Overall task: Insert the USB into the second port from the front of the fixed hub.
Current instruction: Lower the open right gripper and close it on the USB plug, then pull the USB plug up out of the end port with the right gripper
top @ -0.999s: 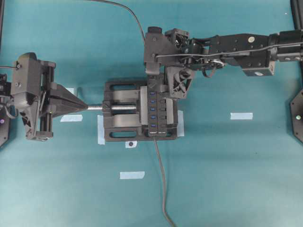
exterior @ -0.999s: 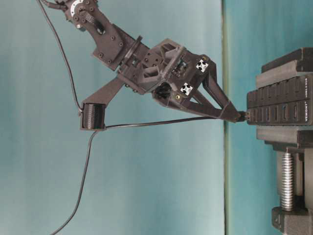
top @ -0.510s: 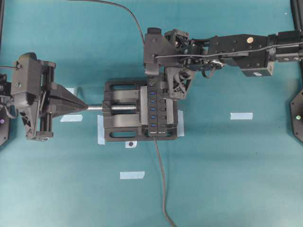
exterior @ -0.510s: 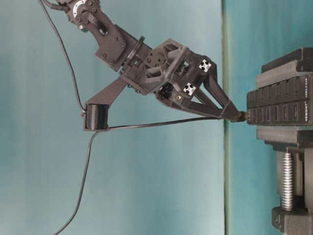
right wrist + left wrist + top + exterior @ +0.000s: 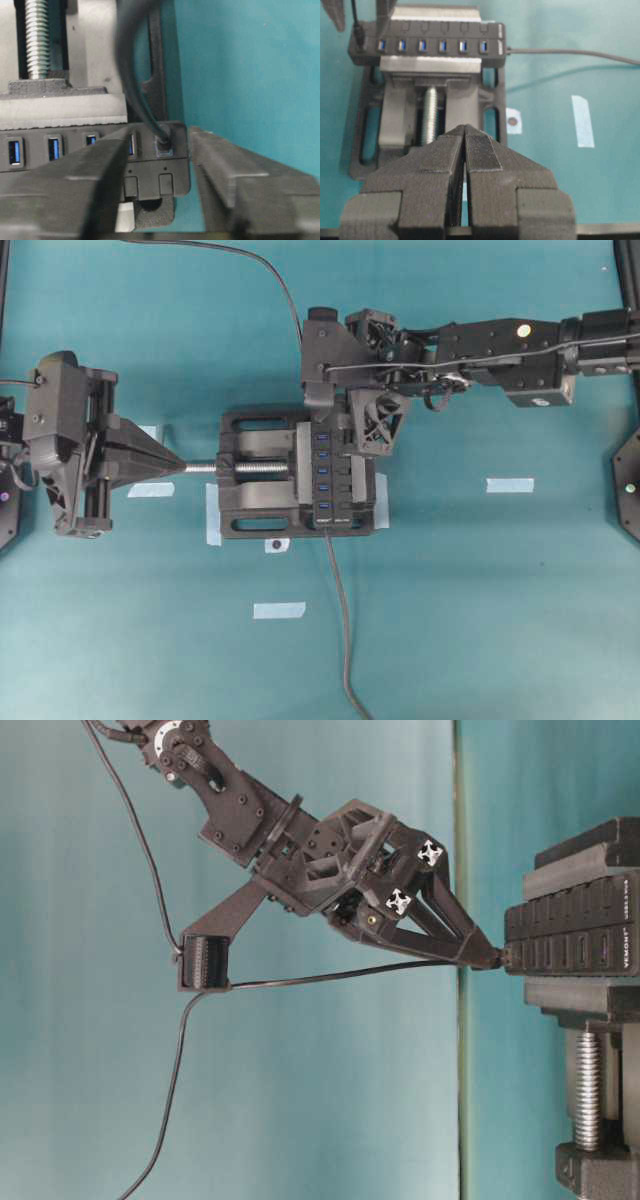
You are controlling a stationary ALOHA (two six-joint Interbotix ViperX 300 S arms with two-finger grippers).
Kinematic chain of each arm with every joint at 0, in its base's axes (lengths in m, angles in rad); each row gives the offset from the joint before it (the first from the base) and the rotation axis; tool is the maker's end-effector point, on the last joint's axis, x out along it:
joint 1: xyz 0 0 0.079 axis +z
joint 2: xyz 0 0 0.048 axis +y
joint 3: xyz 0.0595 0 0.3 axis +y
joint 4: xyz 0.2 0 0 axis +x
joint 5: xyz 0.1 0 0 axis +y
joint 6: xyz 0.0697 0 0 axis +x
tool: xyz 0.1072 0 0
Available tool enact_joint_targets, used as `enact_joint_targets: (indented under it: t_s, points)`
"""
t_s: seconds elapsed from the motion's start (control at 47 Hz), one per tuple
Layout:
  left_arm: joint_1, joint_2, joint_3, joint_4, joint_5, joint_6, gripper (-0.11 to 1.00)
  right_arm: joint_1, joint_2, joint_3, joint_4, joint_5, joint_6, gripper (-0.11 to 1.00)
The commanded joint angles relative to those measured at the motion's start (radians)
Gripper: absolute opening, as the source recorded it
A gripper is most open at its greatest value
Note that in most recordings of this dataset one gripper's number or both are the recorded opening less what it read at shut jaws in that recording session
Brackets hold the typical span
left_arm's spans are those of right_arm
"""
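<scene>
**USB sits in the hub's end port**

Right gripper [image 5: 156, 165] straddles the USB [image 5: 164, 142], fingers apart, touching nothing. Plug sits at the hub's [image 5: 331, 480] 12 o'clock end, clamped in the vise [image 5: 258, 478]. Left gripper [image 5: 465, 150] at 9 o'clock, pressed together, empty

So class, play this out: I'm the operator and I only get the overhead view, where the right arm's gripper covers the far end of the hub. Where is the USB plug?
Observer: The right wrist view shows the USB seated in the end port of the fixed hub.
Operator: Is it being gripped?
Observer: No. The right gripper straddles it, jaws apart, with a gap on each side.
Operator: And the left one?
Observer: In the left wrist view the left gripper is shut on nothing and faces the vise screw.
</scene>
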Motion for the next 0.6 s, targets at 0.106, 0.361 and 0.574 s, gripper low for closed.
enact_joint_targets:
  t_s: [0.106,0.361,0.574]
  points:
    - [0.0,-0.005,-0.017,0.002,-0.006,-0.002,0.0,0.003,-0.021,-0.021,0.002,-0.009,-0.002,0.29]
    - [0.0,-0.005,-0.015,0.0,-0.006,-0.002,0.0,0.003,-0.031,-0.021,0.002,-0.009,-0.002,0.09]
    - [-0.002,-0.006,-0.014,0.0,-0.006,-0.003,0.0,0.005,-0.037,-0.021,0.005,-0.009,-0.002,0.09]
